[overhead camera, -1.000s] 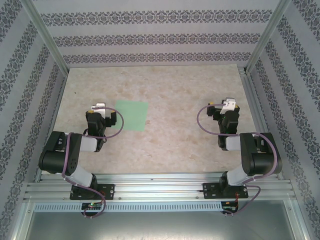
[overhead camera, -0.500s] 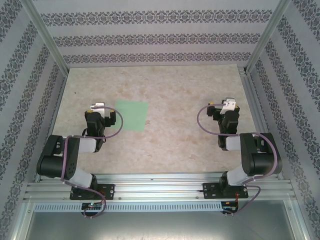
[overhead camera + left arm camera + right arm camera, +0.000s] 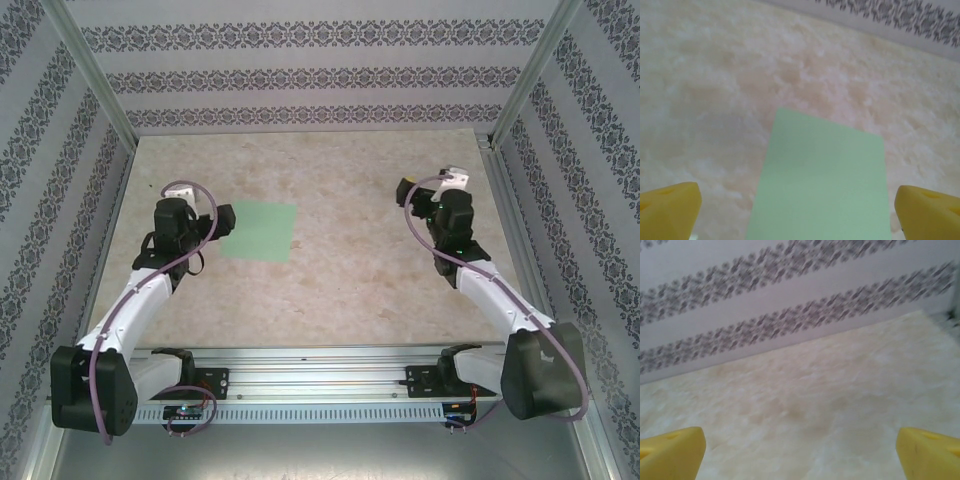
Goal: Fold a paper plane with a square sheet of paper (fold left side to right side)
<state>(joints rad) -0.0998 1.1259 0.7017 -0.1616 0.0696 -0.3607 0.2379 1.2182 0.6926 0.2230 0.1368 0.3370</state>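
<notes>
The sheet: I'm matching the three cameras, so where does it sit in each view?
Top external: sheet left of centre on the table, beside the left jaws.
Left wrist: sheet low centre, running off the bottom edge between the left jaws.
Right wrist: table and patterned wall ahead of the right jaws.
Shared landmark: the patterned wall behind the mottled table.

I'm seeing the square sheet of paper [image 3: 820, 180] looking thin, matt and smooth; the table [image 3: 350, 200] is showing a mottled, perhaps laminate, finish.
</notes>
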